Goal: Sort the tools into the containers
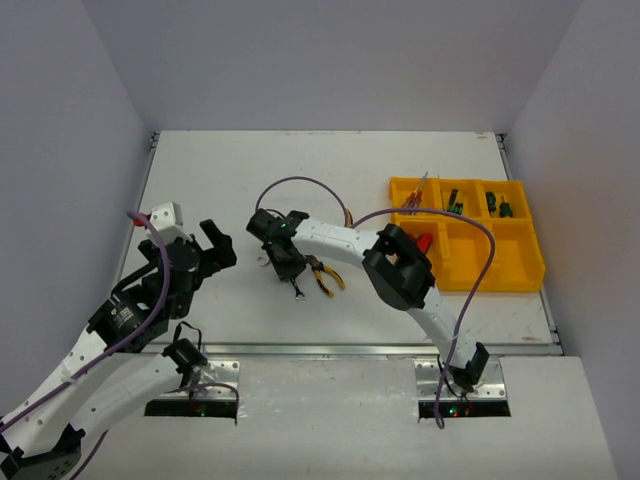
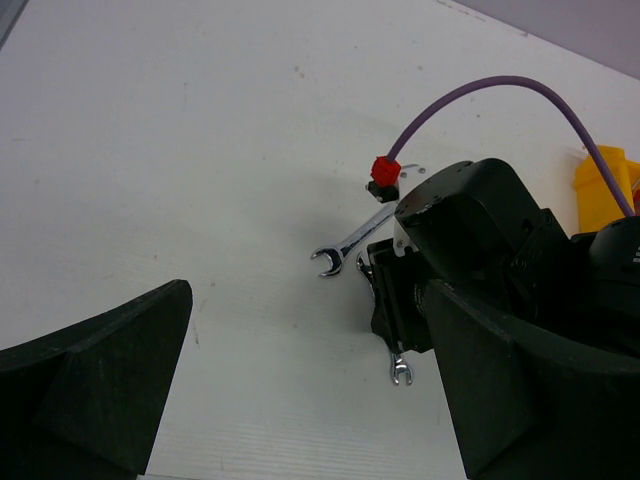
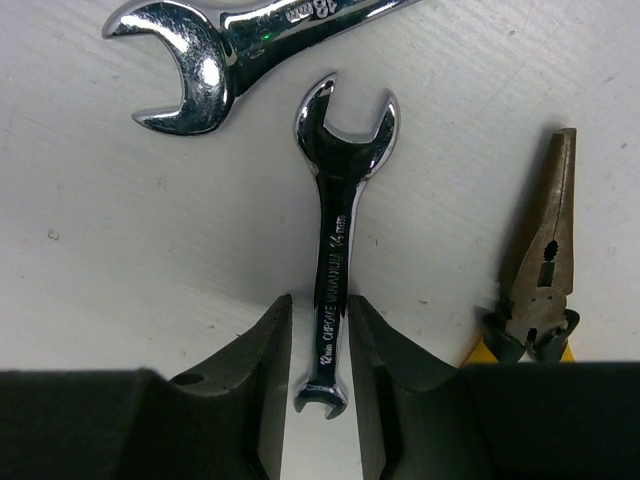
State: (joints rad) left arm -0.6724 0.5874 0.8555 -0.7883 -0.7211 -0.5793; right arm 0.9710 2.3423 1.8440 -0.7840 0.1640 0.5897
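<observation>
Where the small wrench (image 3: 333,260) lies: flat on the bench (image 1: 220,170), mid-bench, well apart from the tray.
Right hand (image 3: 320,305): fingers narrowly parted, one along each side of the wrench's shank; one seems to touch it and a sliver of bench shows by the other, so I cannot tell whether it truly pinches.
Neighbours: the large wrench (image 3: 200,60) lies just beyond the small one's open end, near it but apart; the yellow-handled pliers (image 3: 540,270) lie beside it, shut.
Tray (image 1: 470,288): at the bench's right, near that edge; green screwdrivers (image 1: 452,198) in the far row.
Left hand (image 1: 215,255): fingers spread wide, above the bench's left side.
Room: white bench stretches between the left hand and the wrenches.
</observation>
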